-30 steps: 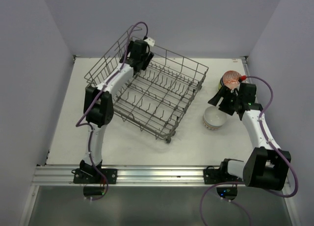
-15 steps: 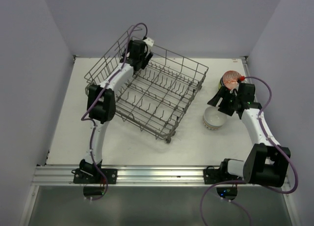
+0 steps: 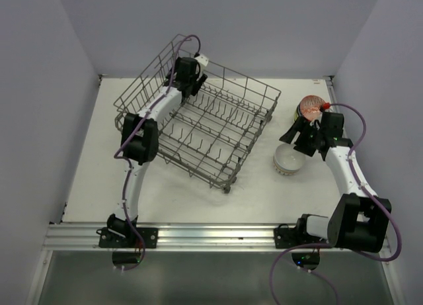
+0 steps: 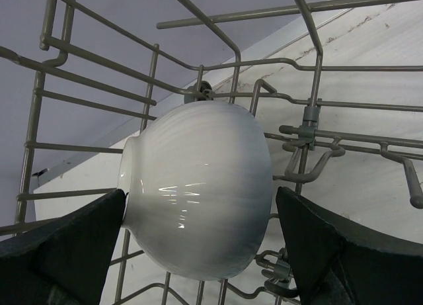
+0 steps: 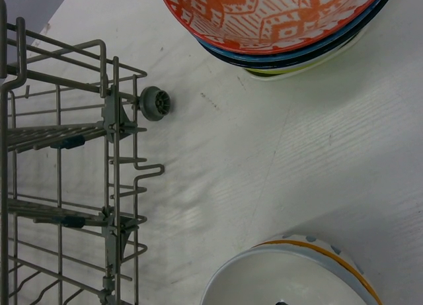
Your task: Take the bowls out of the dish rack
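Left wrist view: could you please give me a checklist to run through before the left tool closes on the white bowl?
1. Left tool open: ok, jaws spread wide.
2. White ribbed bowl centred between the fingers: ok, one finger on each side.
3. Bowl free of the dish rack wires: cannot tell, wires run close behind it.
4. Right tool away from the rack: ok, it hangs over the table beside the stacked bowls.
5. Fingers touching the bowl: cannot tell.
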`<state>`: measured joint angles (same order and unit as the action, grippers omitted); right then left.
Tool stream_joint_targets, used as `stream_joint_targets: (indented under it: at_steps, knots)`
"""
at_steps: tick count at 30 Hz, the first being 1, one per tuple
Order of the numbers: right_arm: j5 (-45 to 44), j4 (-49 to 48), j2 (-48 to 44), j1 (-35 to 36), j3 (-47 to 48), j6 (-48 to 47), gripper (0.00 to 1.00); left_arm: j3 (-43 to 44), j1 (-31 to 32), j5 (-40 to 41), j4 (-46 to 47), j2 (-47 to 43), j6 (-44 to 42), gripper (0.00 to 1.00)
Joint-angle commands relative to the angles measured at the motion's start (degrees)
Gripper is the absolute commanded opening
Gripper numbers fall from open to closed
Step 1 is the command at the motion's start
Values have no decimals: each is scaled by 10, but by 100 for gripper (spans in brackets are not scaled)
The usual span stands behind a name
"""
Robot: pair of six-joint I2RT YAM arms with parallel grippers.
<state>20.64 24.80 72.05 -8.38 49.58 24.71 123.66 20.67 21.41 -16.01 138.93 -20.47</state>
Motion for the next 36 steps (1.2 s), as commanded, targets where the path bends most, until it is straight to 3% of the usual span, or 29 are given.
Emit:
stream_joint_targets:
  at_steps: [1, 5, 8, 9, 12, 17, 19, 26, 36]
  knots:
    - [17, -11, 6, -4, 20, -9, 75, 26, -7, 10, 24, 21, -4, 100]
    - [20, -10, 7, -5, 22, -10, 75, 25, -7, 25, 35, 26, -8, 98]
    - [22, -10, 11, -6, 23, -10, 75, 22, -6, 39, 37, 28, -11, 85]
    - [23, -10, 11, -7, 23, -10, 75, 22, -6, 50, 40, 28, -12, 73]
    - [26, -12, 11, -8, 23, -9, 75, 11, -6, 65, 47, 24, -13, 56]
    - [27, -12, 9, -8, 22, -9, 75, -17, -3, 82, 69, -3, -20, 46]
    - [26, -12, 7, -8, 22, -9, 75, -19, -1, 88, 70, -10, -22, 35]
    - [29, -10, 0, -8, 23, -9, 75, -29, 3, 110, 78, -52, -27, 11]
    - [36, -11, -5, -8, 26, -9, 75, -81, 20, 200, 137, -117, -90, 5]
